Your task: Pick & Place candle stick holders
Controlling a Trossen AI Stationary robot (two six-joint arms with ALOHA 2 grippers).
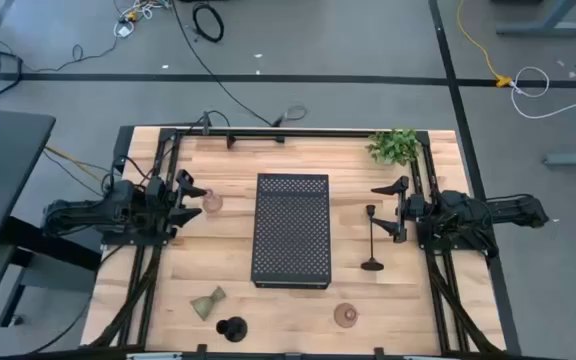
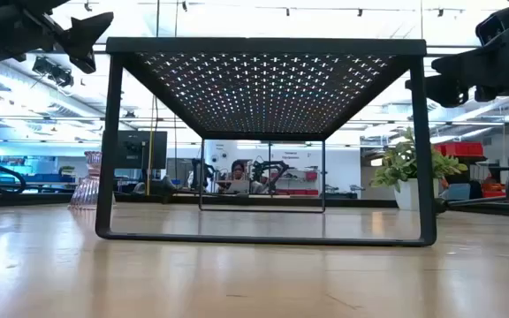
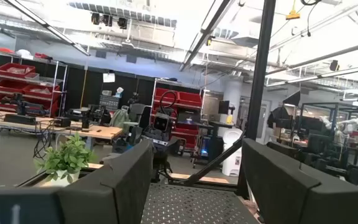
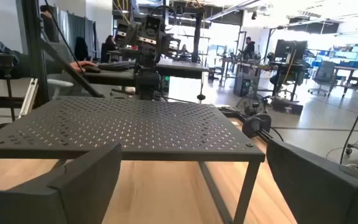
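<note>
A pinkish glass holder point(image 1: 212, 203) stands on the table just beyond my left gripper point(image 1: 190, 197), which is open and empty at the left of the black perforated tray point(image 1: 291, 230). The holder also shows in the low view point(image 2: 88, 179). My right gripper point(image 1: 388, 209) is open and empty at the tray's right. A small black holder point(image 1: 371, 211) is just in front of it, and a slim black stem point(image 1: 372, 245) extends toward the near edge. An olive-green holder point(image 1: 208, 300) lies on its side near the front, with a black holder point(image 1: 231, 327) and a second pinkish one point(image 1: 345, 316).
The tray stands on legs in the table's middle, and both wrist views look across its top point(image 3: 191, 205) point(image 4: 123, 127). A small leafy plant point(image 1: 395, 146) stands at the far right corner. Black frame rails point(image 1: 158, 190) run along the left and right sides.
</note>
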